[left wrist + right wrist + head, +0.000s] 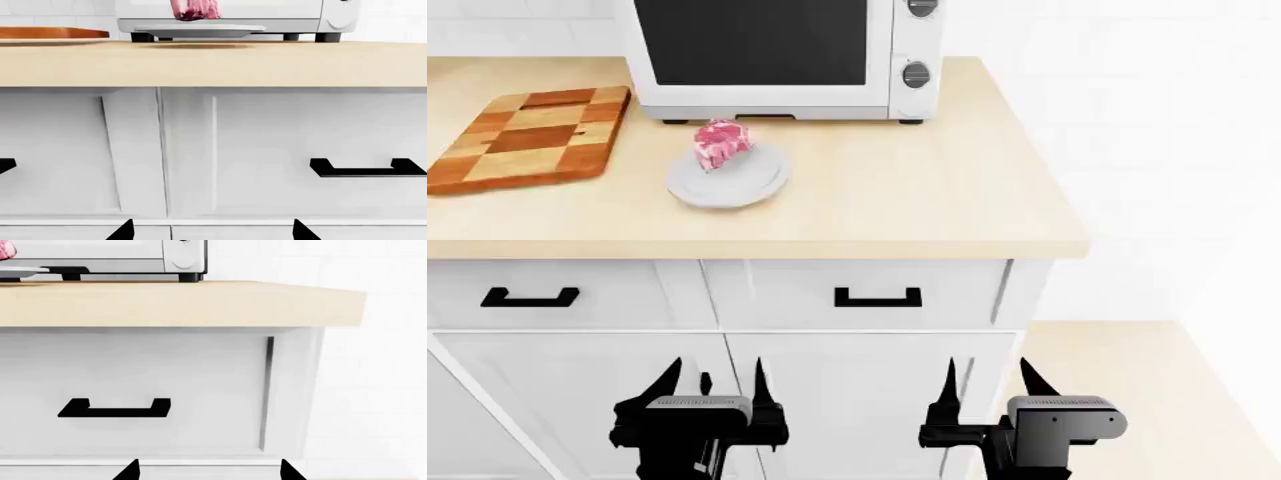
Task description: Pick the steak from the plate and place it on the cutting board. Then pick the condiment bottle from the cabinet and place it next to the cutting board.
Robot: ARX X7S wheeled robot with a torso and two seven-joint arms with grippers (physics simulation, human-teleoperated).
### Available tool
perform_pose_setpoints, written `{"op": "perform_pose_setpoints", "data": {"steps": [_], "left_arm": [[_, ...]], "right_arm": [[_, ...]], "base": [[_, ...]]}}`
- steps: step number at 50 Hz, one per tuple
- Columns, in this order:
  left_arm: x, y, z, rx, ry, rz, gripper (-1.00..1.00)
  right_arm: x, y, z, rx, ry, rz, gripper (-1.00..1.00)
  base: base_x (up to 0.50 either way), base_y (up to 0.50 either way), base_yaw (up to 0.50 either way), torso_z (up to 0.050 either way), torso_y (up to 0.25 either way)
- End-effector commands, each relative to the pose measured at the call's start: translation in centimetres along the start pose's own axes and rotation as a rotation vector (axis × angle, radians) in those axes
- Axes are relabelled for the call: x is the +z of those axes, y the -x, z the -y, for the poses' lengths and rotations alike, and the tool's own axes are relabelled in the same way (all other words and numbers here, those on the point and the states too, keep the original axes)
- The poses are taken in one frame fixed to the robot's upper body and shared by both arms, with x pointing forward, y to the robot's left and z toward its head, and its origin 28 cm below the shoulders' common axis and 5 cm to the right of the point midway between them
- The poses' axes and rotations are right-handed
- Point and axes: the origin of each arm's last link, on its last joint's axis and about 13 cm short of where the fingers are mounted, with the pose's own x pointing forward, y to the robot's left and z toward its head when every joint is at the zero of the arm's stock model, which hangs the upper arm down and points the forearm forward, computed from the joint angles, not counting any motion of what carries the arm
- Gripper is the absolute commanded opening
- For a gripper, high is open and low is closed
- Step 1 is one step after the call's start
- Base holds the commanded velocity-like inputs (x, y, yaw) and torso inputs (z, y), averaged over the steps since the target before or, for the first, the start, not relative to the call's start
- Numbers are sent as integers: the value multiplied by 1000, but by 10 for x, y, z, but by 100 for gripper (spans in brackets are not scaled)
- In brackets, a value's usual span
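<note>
The steak point(722, 143) is a pink-red marbled chunk lying on the round white plate point(729, 184) on the counter, in front of the microwave. It also shows in the left wrist view point(195, 10) on the plate point(200, 32). The checkered cutting board point(527, 137) lies at the counter's left; its edge shows in the left wrist view point(53, 33). My left gripper point(711, 385) and right gripper point(985, 383) hang low in front of the cabinet doors, both open and empty. The condiment bottle is out of view.
A white microwave point(774, 55) stands at the counter's back. Below the wooden counter point(934, 200) are two drawers with black handles point(878, 297) point(530, 296) and closed white cabinet doors. The counter ends at the right, with bare floor beyond.
</note>
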Motion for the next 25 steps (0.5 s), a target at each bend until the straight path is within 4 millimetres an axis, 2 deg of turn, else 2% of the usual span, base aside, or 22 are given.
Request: {"op": "perform_pose_setpoints", "data": {"steps": [1,11,25], "left_arm": [[0,0,0,0,1,-1,100],[0,-1,-1,-7,2,-8,100],[-1,0,0,-8,3,-11,100]], "right_arm": [[0,0,0,1,0,3,100],[1,0,-1,-3,3,10,100],[0,1,-1,-1,18,13,100]], "base": [[0,0,0,0,0],[0,26,0,0,0],[27,500,0,0,0]]}}
